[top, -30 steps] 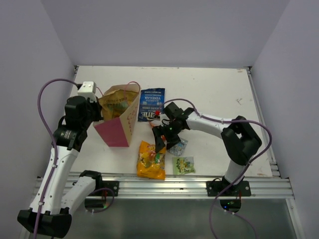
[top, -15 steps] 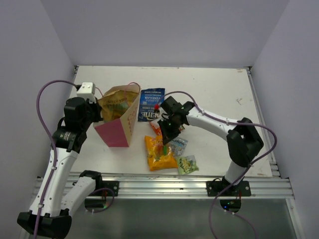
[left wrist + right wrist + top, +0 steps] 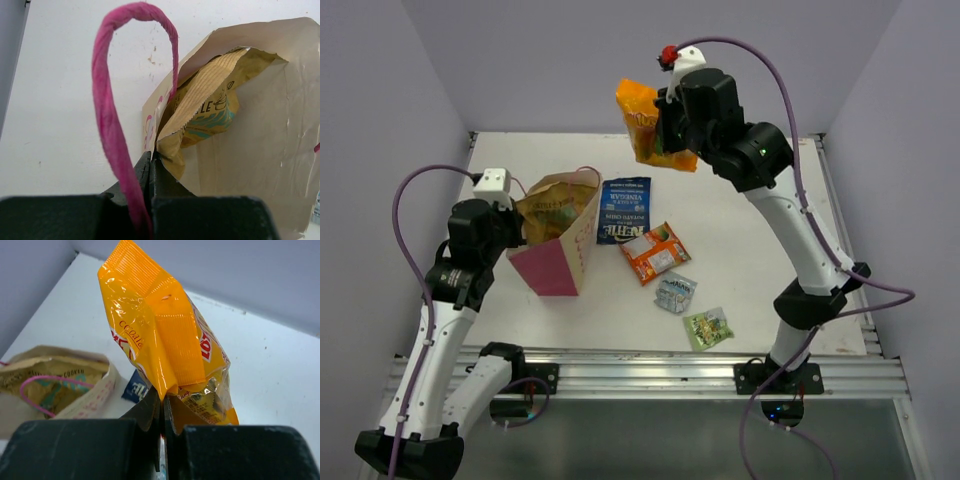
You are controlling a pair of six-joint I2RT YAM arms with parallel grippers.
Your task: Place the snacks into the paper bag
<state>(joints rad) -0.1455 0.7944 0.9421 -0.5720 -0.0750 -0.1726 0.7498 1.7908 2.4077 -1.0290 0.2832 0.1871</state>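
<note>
The paper bag [image 3: 558, 250] stands upright at about 9 o'clock on the table [image 3: 750, 200]. Its rim is pinched by the closed left gripper [image 3: 151, 159], and the tan-and-teal chip bag [image 3: 205, 107] is seen inside it. At its 3 o'clock the dark blue chip bag [image 3: 624, 210] lies flat, with the orange-red pack [image 3: 655, 252], silver-blue packet [image 3: 675, 292] and green packet [image 3: 708, 328] strung toward 5 o'clock. The orange-yellow bag [image 3: 648, 125] is held aloft at the paper bag's 1 o'clock, clamped in the closed right gripper [image 3: 162, 405].

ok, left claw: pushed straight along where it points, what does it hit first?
Left claw, shut on the paper bag rim, would likely meet the tan-and-teal chip bag inside it first; depth unclear.
</note>
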